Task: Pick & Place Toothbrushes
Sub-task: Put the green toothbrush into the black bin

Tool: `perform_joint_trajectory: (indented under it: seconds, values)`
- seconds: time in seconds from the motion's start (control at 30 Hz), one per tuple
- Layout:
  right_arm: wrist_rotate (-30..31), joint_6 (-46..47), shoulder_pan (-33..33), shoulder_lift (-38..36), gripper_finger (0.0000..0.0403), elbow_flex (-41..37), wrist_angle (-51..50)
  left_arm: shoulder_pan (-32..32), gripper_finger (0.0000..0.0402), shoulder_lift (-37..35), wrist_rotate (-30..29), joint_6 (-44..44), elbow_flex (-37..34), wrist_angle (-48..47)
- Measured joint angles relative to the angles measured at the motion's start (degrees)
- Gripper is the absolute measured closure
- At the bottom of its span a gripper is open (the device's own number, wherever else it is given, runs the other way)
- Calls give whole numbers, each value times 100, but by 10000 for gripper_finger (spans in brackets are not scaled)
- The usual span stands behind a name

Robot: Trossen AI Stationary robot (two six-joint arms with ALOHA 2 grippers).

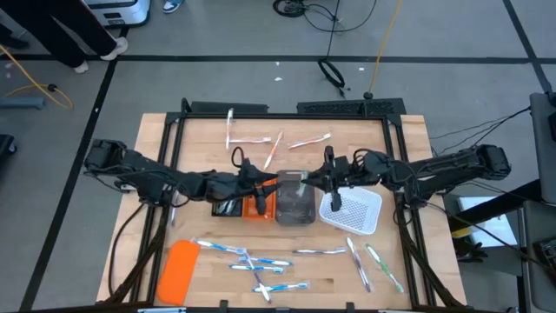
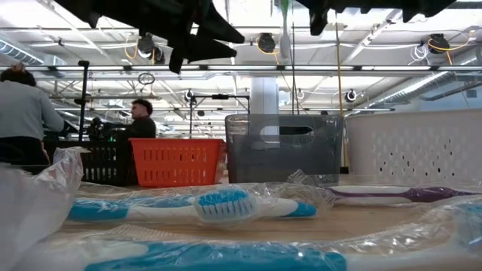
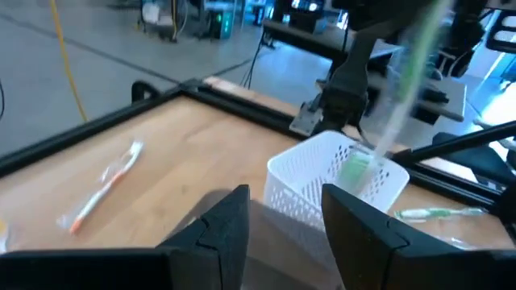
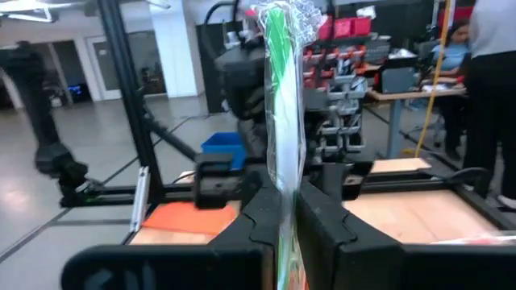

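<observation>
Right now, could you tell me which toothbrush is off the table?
The green toothbrush, wrapped, upright in the right gripper's shut jaws above the grey bin.

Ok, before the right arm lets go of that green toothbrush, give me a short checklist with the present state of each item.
1. Right gripper shut on the green toothbrush: ok.
2. Toothbrush hanging over the white basket: not ok; it is over the grey bin.
3. Head already down inside the basket: not ok.
4. Left gripper open, holding nothing, over the grey bin, beside the basket: ok.
5. All toothbrushes cleared from the table: not ok; blue toothbrushes and others lie loose.
</observation>
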Motion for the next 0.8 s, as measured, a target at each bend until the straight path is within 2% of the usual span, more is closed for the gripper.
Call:
perform_joint_trajectory:
  seconds: [0.13,0.33,0.6,0.8]
  values:
    - [2,0,-151,75,388,0,130,-2,245,42,138,290,0,361]
    - [-27,0,-258,535,388,0,953,0,245,42,150,550,0,689]
    - [-36,0,-313,1191,388,0,1909,0,245,42,171,617,0,738]
    - [-34,111,-400,1512,388,25,2241,-2,245,42,302,617,0,751]
